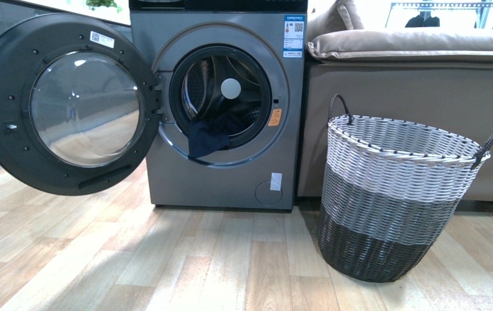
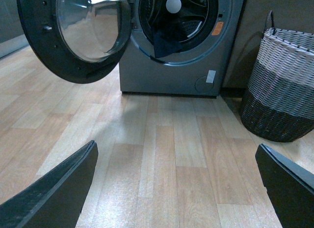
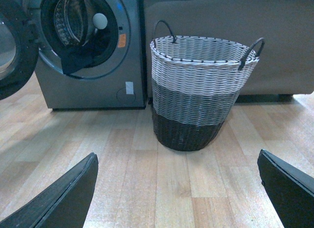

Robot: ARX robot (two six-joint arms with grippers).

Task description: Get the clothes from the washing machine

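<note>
The grey washing machine [image 1: 224,175] stands ahead with its round door [image 1: 62,103] swung wide open to the left. A dark navy piece of clothes [image 1: 206,137] hangs out of the drum over the lower rim; it also shows in the left wrist view as clothes [image 2: 167,41] and in the right wrist view as clothes [image 3: 78,61]. Neither arm appears in the front view. My left gripper [image 2: 176,161] is open above bare floor, well short of the machine [image 2: 167,80]. My right gripper [image 3: 177,164] is open too, facing the basket, with nothing between its fingers.
A three-tone woven basket [image 1: 396,214] with dark handles stands on the wooden floor right of the machine. Behind it is a beige sofa [image 1: 412,65]. The open door juts out over the floor at the left.
</note>
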